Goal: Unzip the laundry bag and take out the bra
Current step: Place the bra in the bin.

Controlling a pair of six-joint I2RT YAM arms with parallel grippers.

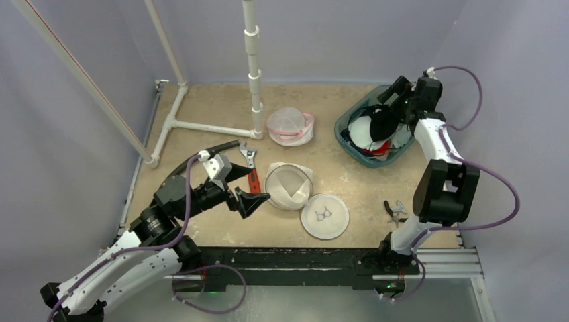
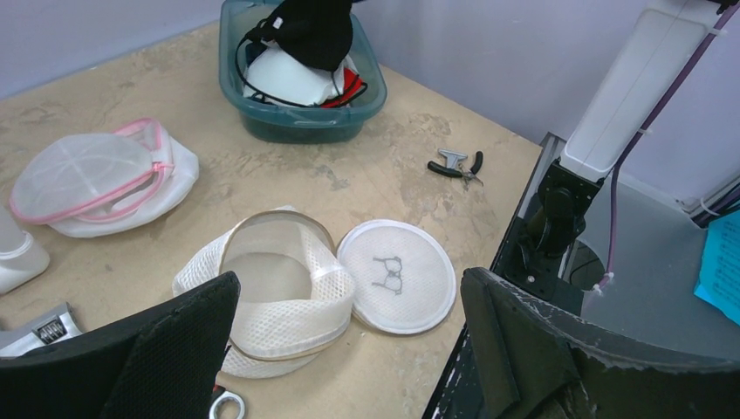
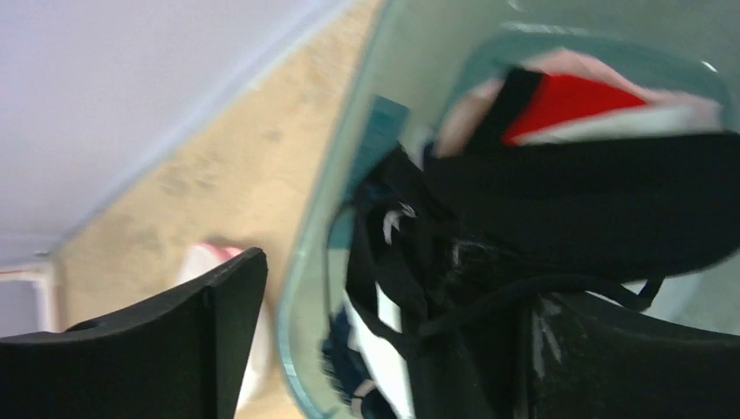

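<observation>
one sandy surface carries one white pipe frame and one teal bin of clothes at the far right. two mesh laundry bags: a white one near the middle, unzipped, its round lid flat beside it, and a pink-trimmed one farther back, zipped. one black bra sits on top of the clothes in the bin. one red-handled wrench, one pair of pliers. the left gripper hangs just left of the white bag, jaws spread wide, holding nothing. the right gripper is over the bin, jaws spread, the bra right under them and not pinched.
</observation>
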